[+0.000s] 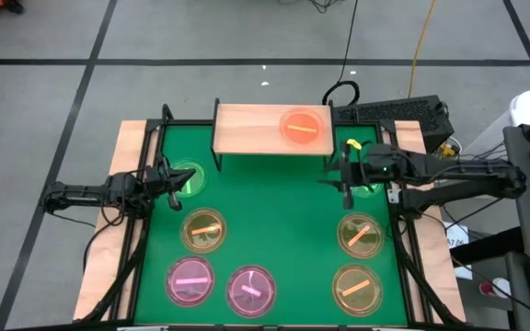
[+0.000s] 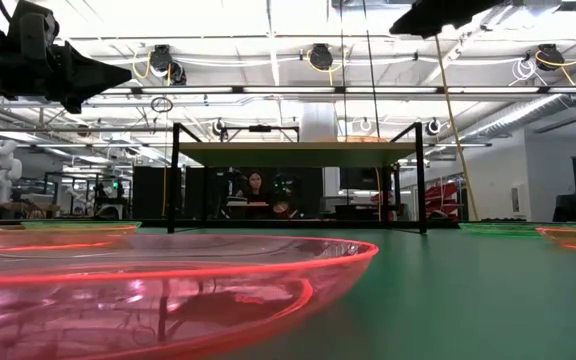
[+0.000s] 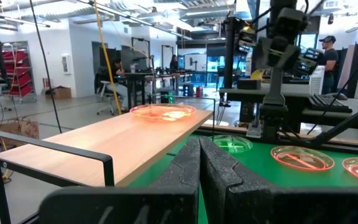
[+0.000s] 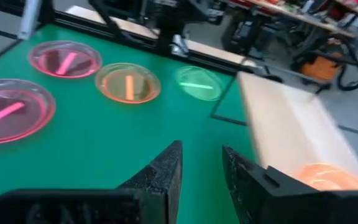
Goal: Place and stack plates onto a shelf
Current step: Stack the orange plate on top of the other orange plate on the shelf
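Shelf [image 1: 247, 129] left half bare; orange plate [image 1: 303, 128] fills right.

Apart from the large characters on a white paper at the worktop's right edge, no words, labels, brand names, numbers or signs can be read in any of the views, neither on the worktop nor in the room behind it.

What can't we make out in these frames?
- Green plate on the right: in the high view the right gripper and its arm cover most of it.
- Shelf top: the low view looks up from below it, so only a thin sliver of the orange plate lying there shows.
- Pink plate: in the low view it fills the foreground and the picture's lower edge cuts it off.
- Left gripper: partly covers the left green plate in the high view.
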`<state>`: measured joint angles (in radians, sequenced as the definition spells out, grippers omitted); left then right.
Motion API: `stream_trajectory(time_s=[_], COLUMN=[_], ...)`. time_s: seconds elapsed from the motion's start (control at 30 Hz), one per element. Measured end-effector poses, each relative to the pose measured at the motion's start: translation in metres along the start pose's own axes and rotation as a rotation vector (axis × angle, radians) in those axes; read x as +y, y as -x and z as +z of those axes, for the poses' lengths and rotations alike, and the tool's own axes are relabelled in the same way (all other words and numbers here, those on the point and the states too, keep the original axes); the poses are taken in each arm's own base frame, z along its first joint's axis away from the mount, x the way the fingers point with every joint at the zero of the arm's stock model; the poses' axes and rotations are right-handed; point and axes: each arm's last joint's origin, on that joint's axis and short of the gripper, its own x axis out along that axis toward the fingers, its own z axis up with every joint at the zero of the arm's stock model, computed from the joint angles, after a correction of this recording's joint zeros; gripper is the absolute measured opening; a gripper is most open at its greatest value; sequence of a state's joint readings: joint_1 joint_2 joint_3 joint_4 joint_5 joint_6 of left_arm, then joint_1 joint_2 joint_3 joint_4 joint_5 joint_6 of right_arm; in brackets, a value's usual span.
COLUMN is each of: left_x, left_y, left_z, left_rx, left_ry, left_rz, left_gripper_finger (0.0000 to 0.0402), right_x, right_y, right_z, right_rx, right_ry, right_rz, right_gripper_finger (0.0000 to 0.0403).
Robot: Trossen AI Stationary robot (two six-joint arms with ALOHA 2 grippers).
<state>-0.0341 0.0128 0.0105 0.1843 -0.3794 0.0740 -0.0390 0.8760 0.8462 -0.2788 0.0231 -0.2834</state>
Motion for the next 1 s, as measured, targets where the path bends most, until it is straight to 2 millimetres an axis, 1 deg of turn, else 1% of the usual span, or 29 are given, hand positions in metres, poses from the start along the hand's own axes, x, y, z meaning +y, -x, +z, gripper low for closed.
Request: stream_trajectory(time_s=[0.2,0.3,0.53,0.7,0.77,0.87,1.0], left_x=[0.0,0.0,0.0,0.0,0.0,-0.002,-0.007], left_y=[0.0,0.0,0.0,0.0,0.0,0.001,-0.007], left_z=[0.0,0.0,0.001,0.006,0.01,0.023,0.04], left_rx=[0.0,0.0,-0.009,-0.059,-0.085,-0.081,0.047], left_ry=[0.0,0.0,0.016,0.105,0.101,0.08,0.058], left_rz=[0.0,0.0,0.001,-0.011,-0.022,-0.102,-0.12], left_gripper_finger=[0.0001,0.0001,0.0001,0.0001,0.0001,0.0001,0.0001], right_x=[0.02,0.027,0.036,0.035,0.035,0.034,0.033], right_y=[-0.011,-0.013,-0.005,0.004,0.007,0.01,0.014], right_z=[-0.018,-0.025,-0.031,-0.03,-0.03,-0.03,-0.029], right_rx=[-0.042,-0.053,-0.125,-0.185,-0.196,-0.211,-0.233], right_ry=[0.015,0.03,0.043,0.033,0.032,0.033,0.053], right_rz=[0.056,0.08,0.1,0.088,0.084,0.079,0.069], right_gripper_finger=[0.0096,0.0096,0.0096,0.0096,0.0096,0.0096,0.0096])
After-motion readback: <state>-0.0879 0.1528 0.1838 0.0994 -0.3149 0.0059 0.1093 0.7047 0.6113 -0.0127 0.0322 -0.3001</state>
